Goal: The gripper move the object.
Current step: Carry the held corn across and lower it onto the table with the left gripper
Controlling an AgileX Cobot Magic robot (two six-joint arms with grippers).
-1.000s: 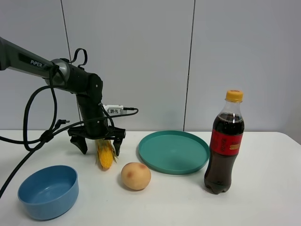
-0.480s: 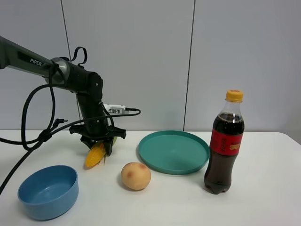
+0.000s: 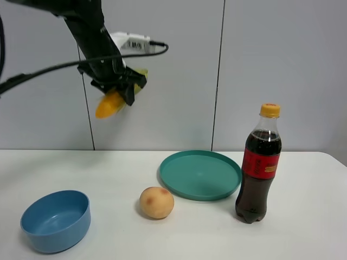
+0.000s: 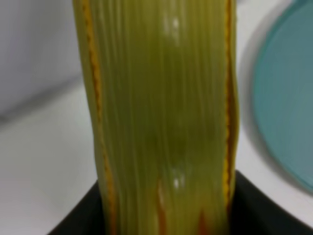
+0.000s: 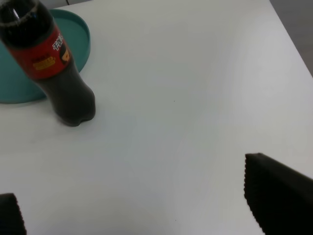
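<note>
My left gripper is shut on the toy corn cob and holds it high in the air, well above the white table at the left. The cob is tilted, with its yellow-orange tip pointing down and to the left. In the left wrist view the cob's green husk fills the frame, with black fingers at either side of its base. My right gripper is open and empty, hovering over bare table near the bottle; it does not show in the exterior view.
A round peach lies on the table in front of a teal plate. A cola bottle stands at the right and also shows in the right wrist view. A blue bowl sits at front left.
The left gripper closed on the corn cob at table level, then lifted it straight up, high above the table. Peach, plate, bottle and bowl have not moved.
</note>
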